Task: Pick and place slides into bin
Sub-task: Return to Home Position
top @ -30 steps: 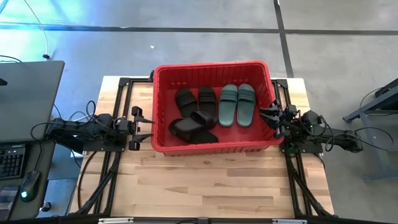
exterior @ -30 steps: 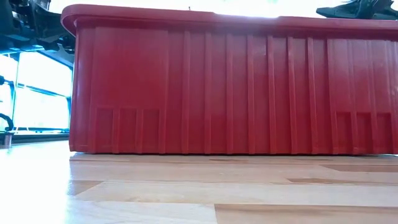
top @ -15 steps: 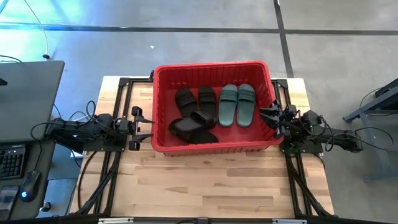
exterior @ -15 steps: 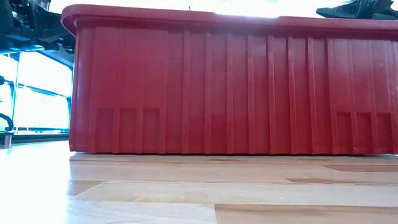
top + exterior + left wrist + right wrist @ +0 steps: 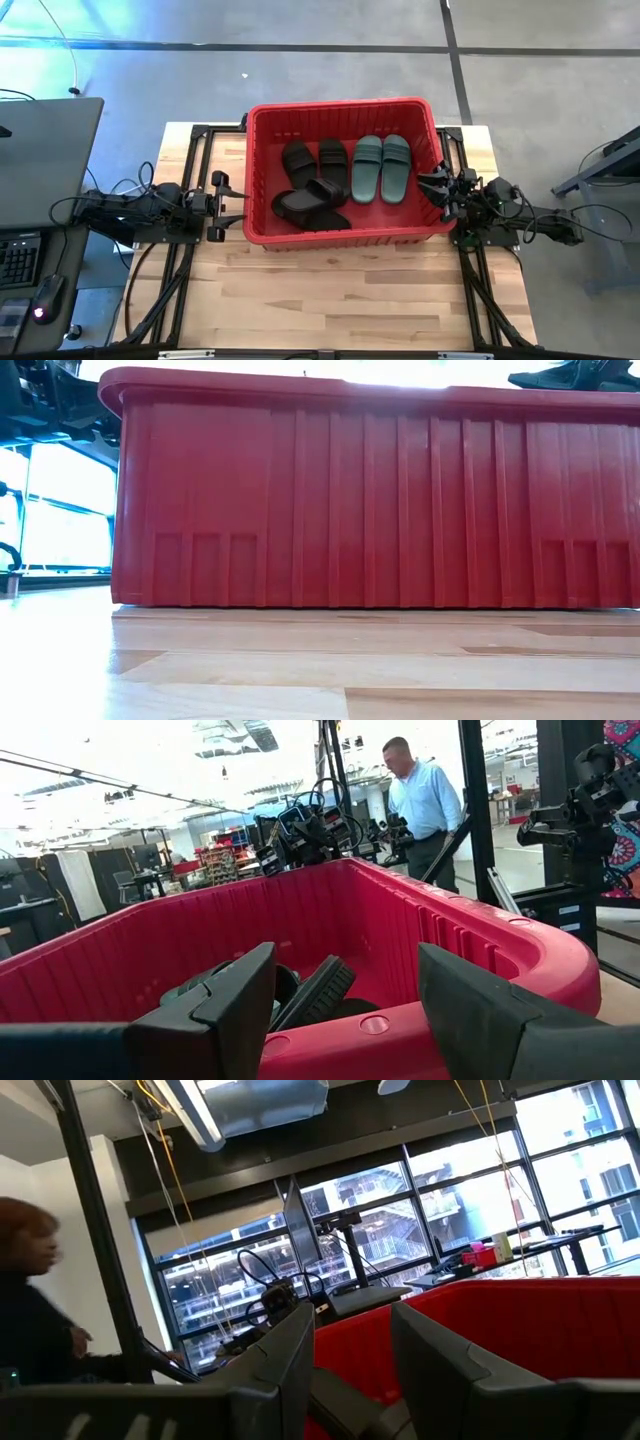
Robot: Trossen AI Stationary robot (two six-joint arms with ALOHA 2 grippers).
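- One hazard at the left: the left claw point(image 5: 217, 206) hangs just beside the left wall of the bin point(image 5: 262, 238), its fingers wide apart and empty. Judged risk: a swing to the right while it retracts would strike the rim and push the bin across the tabletop point(image 5: 340, 300).
- Centre: all six slides point(image 5: 332, 158) lie inside the bin. Two black ones lie flat at the far side, a heap point(image 5: 310, 204) of two more black ones sits nearer, and the green pair point(image 5: 381, 168) lies flat to the right. The heap sits crooked, so a knock to the bin could shift it, though probably not over the wall.
- Right: the right claw point(image 5: 434, 189) sits close against the bin's right rim, fingers parted and holding nothing. Whether it touches the rim cannot be told. Judged risk: a sideways withdrawal could snag the rim.
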